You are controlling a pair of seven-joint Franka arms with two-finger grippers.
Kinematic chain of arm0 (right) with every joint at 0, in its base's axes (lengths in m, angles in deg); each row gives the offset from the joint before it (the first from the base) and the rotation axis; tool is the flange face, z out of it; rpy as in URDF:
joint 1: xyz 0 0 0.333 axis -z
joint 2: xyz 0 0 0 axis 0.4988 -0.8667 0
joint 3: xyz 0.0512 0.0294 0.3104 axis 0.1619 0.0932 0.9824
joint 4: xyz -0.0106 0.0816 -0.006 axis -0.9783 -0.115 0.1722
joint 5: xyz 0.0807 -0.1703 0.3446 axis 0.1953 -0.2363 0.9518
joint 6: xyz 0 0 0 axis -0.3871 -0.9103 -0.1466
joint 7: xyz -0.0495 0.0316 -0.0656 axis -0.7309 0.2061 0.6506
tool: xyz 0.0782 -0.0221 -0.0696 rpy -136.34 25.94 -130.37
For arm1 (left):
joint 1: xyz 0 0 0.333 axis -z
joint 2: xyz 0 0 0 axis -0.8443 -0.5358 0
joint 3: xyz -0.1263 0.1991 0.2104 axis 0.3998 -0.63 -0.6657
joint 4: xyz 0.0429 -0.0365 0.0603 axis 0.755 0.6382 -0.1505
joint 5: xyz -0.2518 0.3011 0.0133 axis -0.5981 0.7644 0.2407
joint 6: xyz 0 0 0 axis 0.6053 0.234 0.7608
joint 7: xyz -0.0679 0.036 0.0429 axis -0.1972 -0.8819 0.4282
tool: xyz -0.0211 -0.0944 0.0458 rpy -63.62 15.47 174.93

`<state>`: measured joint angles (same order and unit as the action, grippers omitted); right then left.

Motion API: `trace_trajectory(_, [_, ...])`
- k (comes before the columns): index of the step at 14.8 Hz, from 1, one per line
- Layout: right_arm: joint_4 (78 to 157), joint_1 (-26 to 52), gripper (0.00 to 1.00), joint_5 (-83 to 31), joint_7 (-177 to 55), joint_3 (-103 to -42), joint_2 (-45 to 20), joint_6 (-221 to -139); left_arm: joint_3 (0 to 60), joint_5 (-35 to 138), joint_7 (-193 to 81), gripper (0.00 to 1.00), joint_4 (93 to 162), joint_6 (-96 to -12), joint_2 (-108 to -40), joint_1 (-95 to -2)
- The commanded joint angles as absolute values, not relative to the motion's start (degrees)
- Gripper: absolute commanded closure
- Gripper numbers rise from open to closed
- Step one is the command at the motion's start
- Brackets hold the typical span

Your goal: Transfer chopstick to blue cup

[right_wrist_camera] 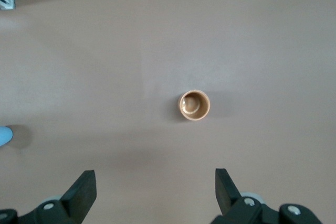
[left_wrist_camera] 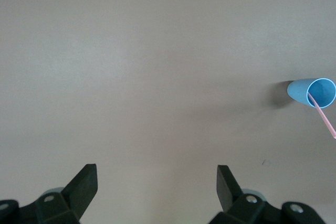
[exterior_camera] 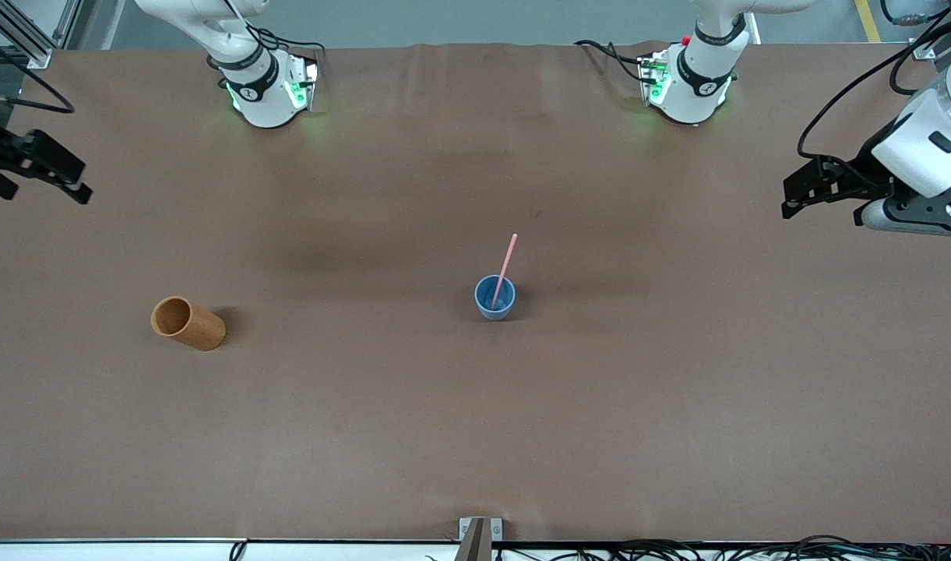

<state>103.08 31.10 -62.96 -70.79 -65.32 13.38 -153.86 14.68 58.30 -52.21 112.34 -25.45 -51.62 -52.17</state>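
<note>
The blue cup point(exterior_camera: 494, 298) stands upright near the middle of the table. The pink chopstick point(exterior_camera: 505, 266) stands in it, leaning against the rim with its upper end sticking out. In the left wrist view the blue cup point(left_wrist_camera: 313, 92) and chopstick point(left_wrist_camera: 324, 117) show off to one side. My left gripper point(exterior_camera: 804, 195) hangs open and empty over the left arm's end of the table; its fingers point(left_wrist_camera: 84, 184) are spread wide. My right gripper point(exterior_camera: 62, 178) hangs open and empty over the right arm's end, with its fingers point(right_wrist_camera: 83, 188) wide apart.
An orange-brown cylindrical cup point(exterior_camera: 187, 322) stands toward the right arm's end of the table, a little nearer the front camera than the blue cup, and shows empty from above point(right_wrist_camera: 194, 105). A small metal bracket point(exterior_camera: 480, 531) sits at the table's front edge.
</note>
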Motion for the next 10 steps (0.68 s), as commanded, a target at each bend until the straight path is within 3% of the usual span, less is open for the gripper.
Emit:
trace_trajectory(1, [101.76, 32.83, 0.00, -62.99, -68.60, -64.07, 12.88, -153.44, 14.71, 58.25, -51.41, 0.00, 110.33, -25.19, -52.66, -52.41])
trace_trajectory(5, [104.73, 31.59, 0.00, -63.78, -67.28, -63.63, 13.23, -150.54, 14.71, 58.43, -51.24, 0.00, 110.33, -25.10, -52.66, -52.33])
trace_trajectory(10, [106.69, 31.51, 0.00, -63.52, -66.15, -63.54, 13.23, -152.91, 14.71, 58.43, -51.33, 0.00, 110.33, -25.10, -52.66, -52.33])
